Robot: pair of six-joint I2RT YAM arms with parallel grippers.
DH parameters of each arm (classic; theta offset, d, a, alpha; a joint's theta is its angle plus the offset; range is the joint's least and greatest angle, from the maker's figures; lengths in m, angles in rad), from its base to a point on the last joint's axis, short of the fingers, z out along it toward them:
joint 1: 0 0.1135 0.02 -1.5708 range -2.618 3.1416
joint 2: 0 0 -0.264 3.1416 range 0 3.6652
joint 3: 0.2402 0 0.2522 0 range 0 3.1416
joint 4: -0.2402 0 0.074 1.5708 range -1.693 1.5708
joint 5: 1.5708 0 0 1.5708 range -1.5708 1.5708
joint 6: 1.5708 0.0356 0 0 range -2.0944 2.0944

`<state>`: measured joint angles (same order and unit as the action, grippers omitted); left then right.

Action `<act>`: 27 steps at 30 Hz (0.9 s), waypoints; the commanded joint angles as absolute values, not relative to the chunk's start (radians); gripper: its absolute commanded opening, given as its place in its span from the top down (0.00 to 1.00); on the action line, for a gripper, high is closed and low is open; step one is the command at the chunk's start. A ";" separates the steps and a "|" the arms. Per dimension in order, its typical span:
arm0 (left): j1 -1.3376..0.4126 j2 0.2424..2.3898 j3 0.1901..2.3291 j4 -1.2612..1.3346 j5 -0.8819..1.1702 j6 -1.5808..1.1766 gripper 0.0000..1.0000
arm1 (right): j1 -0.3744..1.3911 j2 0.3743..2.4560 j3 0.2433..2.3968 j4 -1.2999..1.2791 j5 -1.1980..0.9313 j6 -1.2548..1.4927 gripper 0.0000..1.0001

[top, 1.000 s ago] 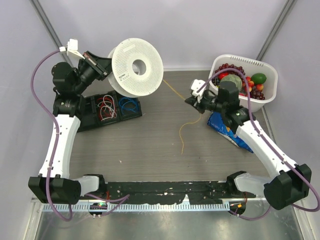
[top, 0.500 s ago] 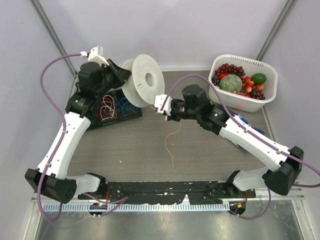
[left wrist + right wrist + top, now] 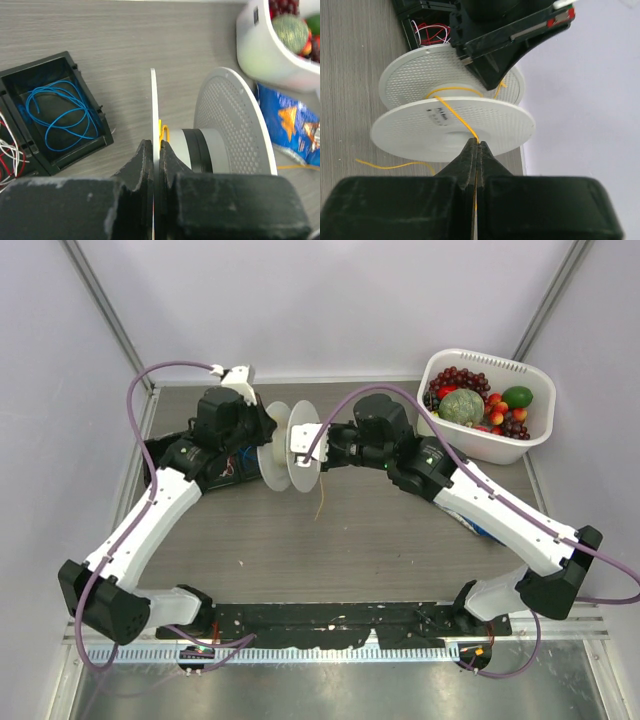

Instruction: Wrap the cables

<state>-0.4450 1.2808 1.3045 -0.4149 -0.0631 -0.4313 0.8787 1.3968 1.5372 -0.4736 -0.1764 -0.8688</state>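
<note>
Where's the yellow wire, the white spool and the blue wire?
yellow wire (image 3: 458, 120), right wrist view, taut stretch
white spool (image 3: 405, 131), right wrist view, near flange
blue wire (image 3: 60, 107), left wrist view, coil's middle

Seen from above, the spool (image 3: 300, 465) is just toward 11 o'clock from the middle of the table (image 3: 300, 560), its axis running 9 to 3 o'clock. The left gripper (image 3: 154, 152) is on its flange rim at 9 o'clock, the right gripper (image 3: 476, 149) at 3 o'clock, and the cable (image 3: 455, 117) runs from that gripper to the hub. The compartment box (image 3: 35, 67), with a wire coil (image 3: 55, 107) in it, lies at the table's 10 o'clock under the left arm, the basket (image 3: 500, 362) of fruit (image 3: 462, 405) at 2 o'clock, and the chip bag (image 3: 290, 125) at 3 o'clock under the right arm.
</note>
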 commanded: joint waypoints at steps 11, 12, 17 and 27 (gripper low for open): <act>-0.514 1.085 1.149 -0.314 0.322 -0.014 1.00 | 0.859 1.382 1.543 -0.307 -0.035 -0.962 0.99; -0.514 1.080 1.149 -0.322 0.333 -0.006 1.00 | 0.850 1.381 1.534 -0.304 -0.035 -0.971 1.00; -0.514 1.029 1.137 -0.325 0.420 0.015 1.00 | 0.770 1.353 1.493 -0.287 -0.087 -0.971 0.99; -0.488 1.068 1.308 -0.411 0.465 -0.093 1.00 | 0.506 1.298 1.482 -0.296 -0.371 -0.668 0.48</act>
<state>-0.5076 1.0599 1.1706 -0.4267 0.4404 -0.0391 0.5396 1.3708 1.4582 -0.3630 -0.2390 -0.8318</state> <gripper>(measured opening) 0.055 0.501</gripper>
